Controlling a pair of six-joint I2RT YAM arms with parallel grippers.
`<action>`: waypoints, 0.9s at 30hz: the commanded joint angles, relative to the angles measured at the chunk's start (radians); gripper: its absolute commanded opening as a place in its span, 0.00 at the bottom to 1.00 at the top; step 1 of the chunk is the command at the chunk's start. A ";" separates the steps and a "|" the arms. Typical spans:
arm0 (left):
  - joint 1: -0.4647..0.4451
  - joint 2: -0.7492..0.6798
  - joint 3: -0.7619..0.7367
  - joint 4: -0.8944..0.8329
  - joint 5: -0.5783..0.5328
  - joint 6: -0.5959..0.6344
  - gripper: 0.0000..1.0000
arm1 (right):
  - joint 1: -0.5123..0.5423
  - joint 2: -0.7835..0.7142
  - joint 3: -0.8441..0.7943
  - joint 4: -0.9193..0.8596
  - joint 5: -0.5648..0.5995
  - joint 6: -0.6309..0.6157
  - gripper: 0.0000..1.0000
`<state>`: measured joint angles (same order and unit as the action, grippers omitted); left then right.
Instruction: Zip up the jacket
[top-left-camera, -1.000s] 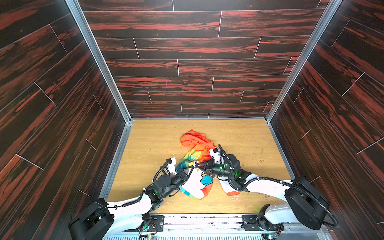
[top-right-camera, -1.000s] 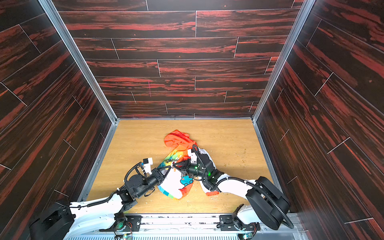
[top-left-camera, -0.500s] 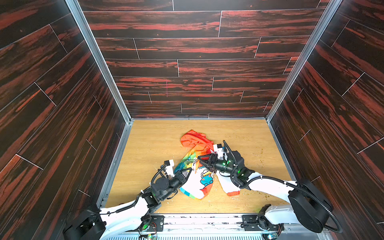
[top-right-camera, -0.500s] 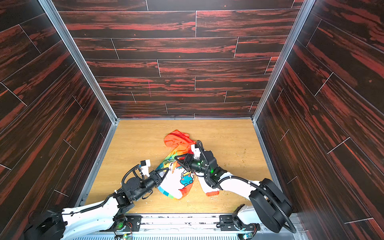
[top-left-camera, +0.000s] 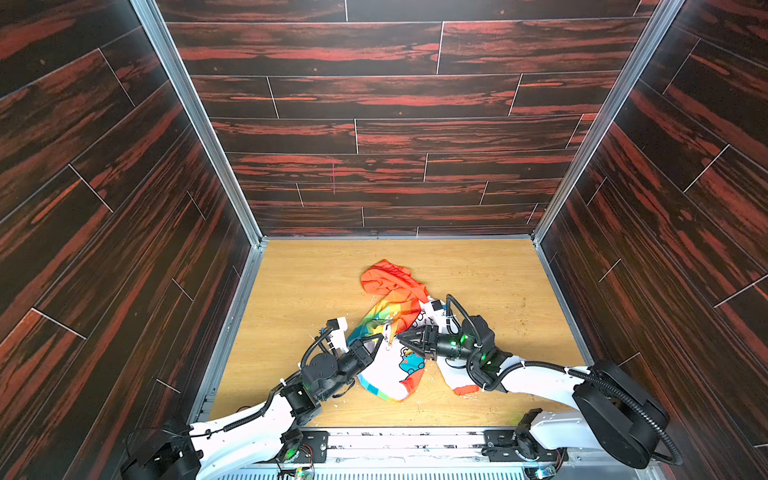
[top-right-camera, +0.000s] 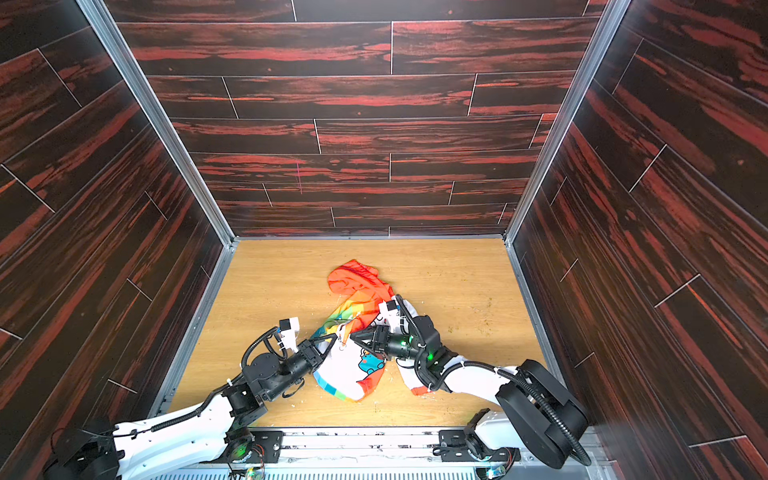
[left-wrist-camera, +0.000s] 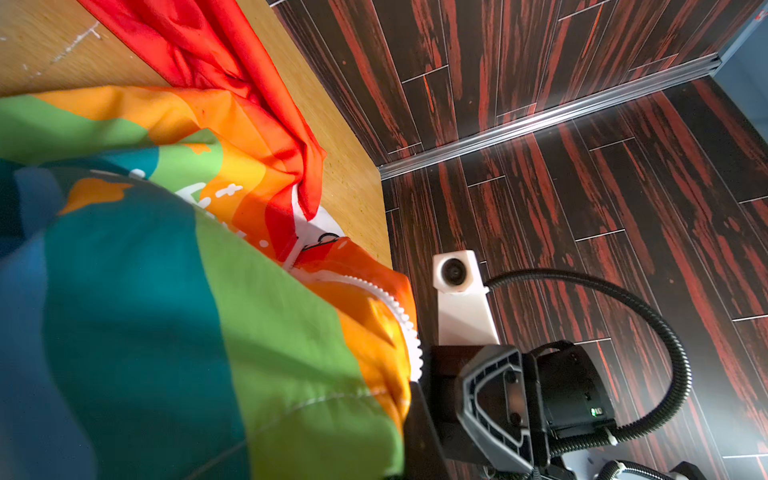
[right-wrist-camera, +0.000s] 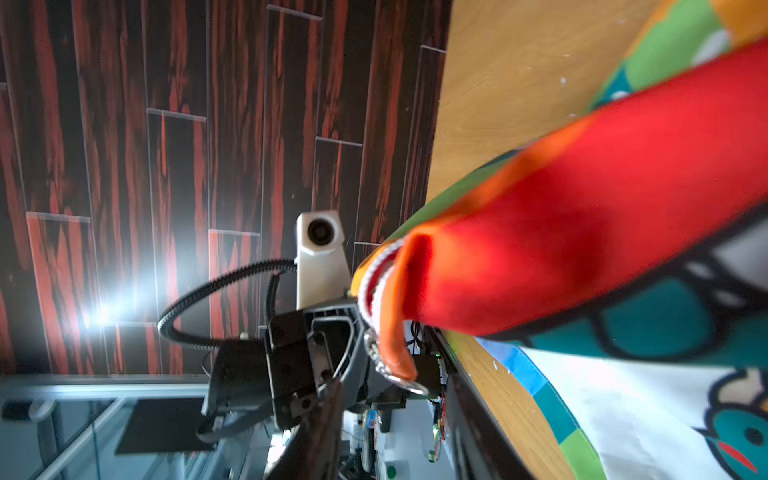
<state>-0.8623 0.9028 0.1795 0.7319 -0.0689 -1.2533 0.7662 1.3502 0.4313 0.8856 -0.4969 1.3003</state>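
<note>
Both tops: jacket heap, L-wrist: zip teeth

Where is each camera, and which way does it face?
Both top views: above the near edge, looking down at the jacket, table, left arm, left pincer, right arm, right pincer.
Left wrist: on the left arm, facing the right arm's camera across the jacket; own pincer unclear.
Right wrist: on the right arm, facing the left arm's camera; own pincer unclear.
Shared by wrist views: zipper teeth.
</note>
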 joint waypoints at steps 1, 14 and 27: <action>0.001 0.021 0.034 0.038 0.027 0.002 0.00 | 0.005 0.012 -0.001 0.107 -0.034 -0.001 0.38; 0.001 0.010 0.045 0.051 0.043 -0.032 0.00 | 0.005 0.023 -0.012 0.102 -0.010 -0.013 0.37; 0.001 0.066 0.084 0.097 0.086 -0.066 0.00 | 0.004 0.058 -0.017 0.213 -0.028 0.026 0.34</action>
<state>-0.8623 0.9592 0.2310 0.7856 -0.0017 -1.3064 0.7677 1.3895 0.4175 1.0229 -0.5171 1.3071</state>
